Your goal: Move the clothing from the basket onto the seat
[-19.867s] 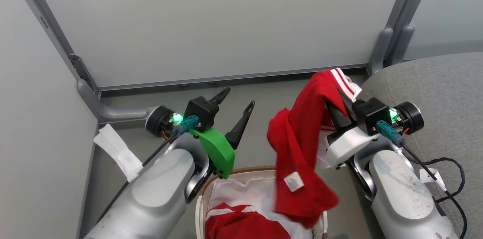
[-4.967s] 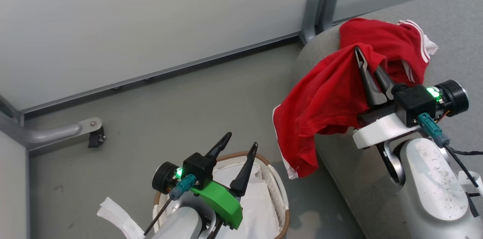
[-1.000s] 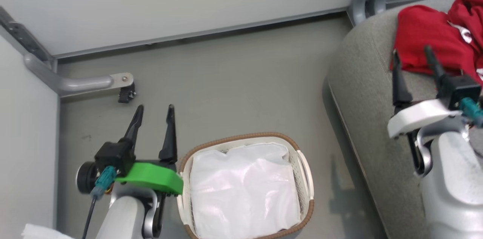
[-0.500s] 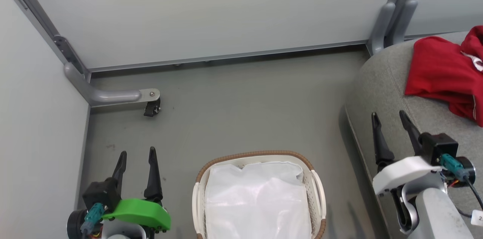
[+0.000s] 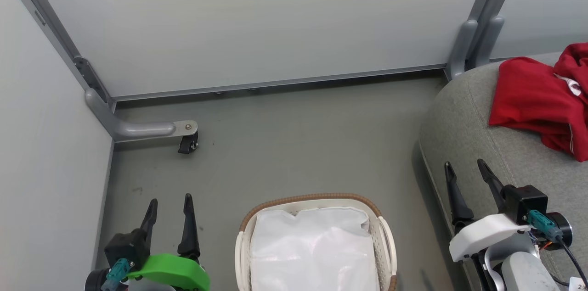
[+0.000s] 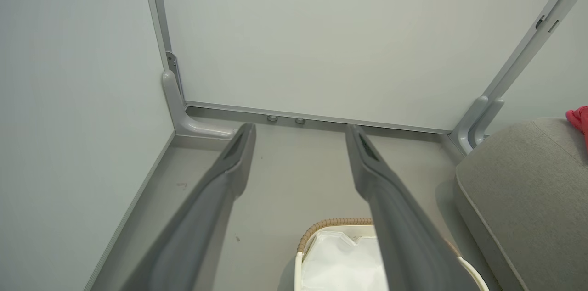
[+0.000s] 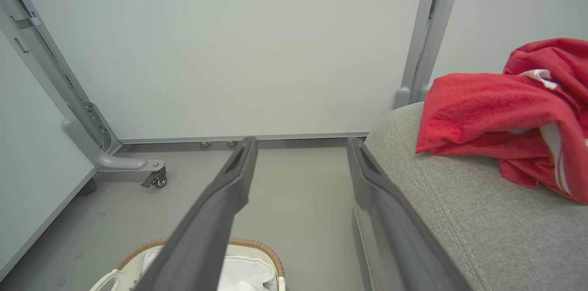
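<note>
Done pinching the shirt it held earlier, the right gripper [image 5: 463, 163] hangs spread and empty right of the basket [image 5: 312, 198]. The left gripper [image 5: 170, 198] is spread too, at the basket's left. The red shirts [image 5: 533, 98] lie heaped on the grey sofa [image 5: 459, 116], beyond the basket's right. What shows of the basket holds just white lining [image 5: 312, 249], so the transfer looks finished and the arms likely need only park. A castered partition foot [image 5: 188, 144] stands beyond the basket's left, blocking nothing.
</note>
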Controlling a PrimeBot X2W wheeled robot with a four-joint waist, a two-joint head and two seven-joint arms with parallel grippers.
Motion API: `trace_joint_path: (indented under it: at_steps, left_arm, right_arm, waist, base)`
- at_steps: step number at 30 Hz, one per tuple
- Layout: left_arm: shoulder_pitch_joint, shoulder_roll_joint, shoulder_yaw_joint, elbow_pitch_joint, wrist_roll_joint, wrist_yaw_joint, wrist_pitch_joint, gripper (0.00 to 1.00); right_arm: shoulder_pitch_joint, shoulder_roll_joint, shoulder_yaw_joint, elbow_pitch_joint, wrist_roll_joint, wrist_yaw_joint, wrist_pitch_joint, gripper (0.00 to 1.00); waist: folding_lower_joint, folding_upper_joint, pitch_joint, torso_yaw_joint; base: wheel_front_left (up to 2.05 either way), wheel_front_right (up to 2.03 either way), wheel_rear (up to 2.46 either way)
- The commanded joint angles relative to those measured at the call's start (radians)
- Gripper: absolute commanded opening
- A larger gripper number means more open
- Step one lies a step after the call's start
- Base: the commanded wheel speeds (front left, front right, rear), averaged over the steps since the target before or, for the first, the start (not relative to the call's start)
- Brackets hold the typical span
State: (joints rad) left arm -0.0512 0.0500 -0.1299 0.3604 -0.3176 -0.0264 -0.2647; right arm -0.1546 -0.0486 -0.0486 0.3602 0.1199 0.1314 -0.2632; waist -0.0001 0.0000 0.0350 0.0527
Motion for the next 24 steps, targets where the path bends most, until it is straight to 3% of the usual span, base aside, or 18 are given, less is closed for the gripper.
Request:
trace_joint_path:
  at_steps: [1, 23, 24]
  left_arm:
    - [0.007, 0.001, -0.001, 0.001, -0.001, 0.001, 0.001, 1.0]
    - [0.01, 0.001, -0.011, 0.003, -0.006, -0.007, 0.001, 1.0]
    - [0.0, 0.0, -0.011, 0.003, -0.001, -0.002, 0.0, 0.0]
  right_arm:
    - [0.014, -0.004, 0.003, -0.006, -0.006, -0.001, -0.002, 1.0]
    - [0.018, -0.004, 0.03, -0.002, 0.011, -0.001, -0.002, 1.0]
    - [0.011, 0.0, 0.03, 0.001, 0.009, 0.0, 0.0, 0.0]
  waist:
    - [0.0001, 0.0, -0.003, -0.002]
    - [0.0001, 0.0, -0.017, -0.001]
    - [0.0001, 0.0, -0.017, -0.001]
  base:
    - [0.0, 0.0, 0.0]
    - [0.0, 0.0, 0.0]
    - [0.0, 0.0, 0.0]
